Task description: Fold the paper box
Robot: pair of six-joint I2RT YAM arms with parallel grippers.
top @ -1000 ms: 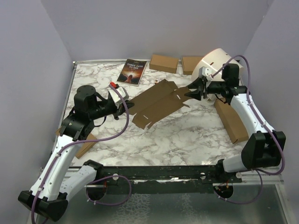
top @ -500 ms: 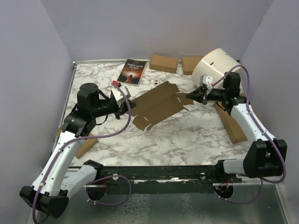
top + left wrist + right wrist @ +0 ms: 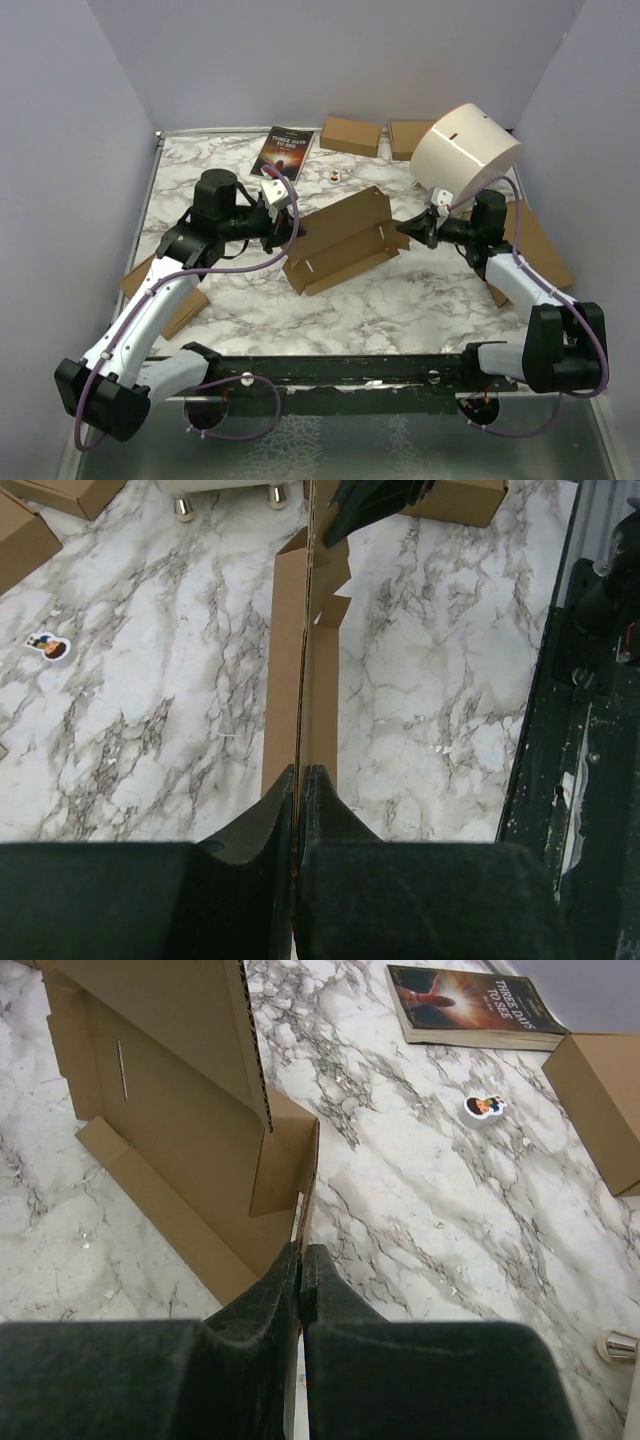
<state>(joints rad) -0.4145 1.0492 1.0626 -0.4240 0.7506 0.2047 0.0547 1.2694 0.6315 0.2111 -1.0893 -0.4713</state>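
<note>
Since a second ago your brown corrugated cardboard sheet (image 3: 340,240) has come down a little, still held half-folded in the air, at centre frame above the white marbled surface (image 3: 400,300); your left gripper (image 3: 293,226) pinches its left edge; your right gripper (image 3: 404,228) pinches its right end flap.

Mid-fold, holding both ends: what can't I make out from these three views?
Top external: how the left gripper and right gripper pinch the paper box, too small to see.
Left wrist: the box is edge-on, its faces hidden; right gripper cut by the top edge.
Right wrist: box's far end cut by top and left edges; sticker too small to read.
</note>
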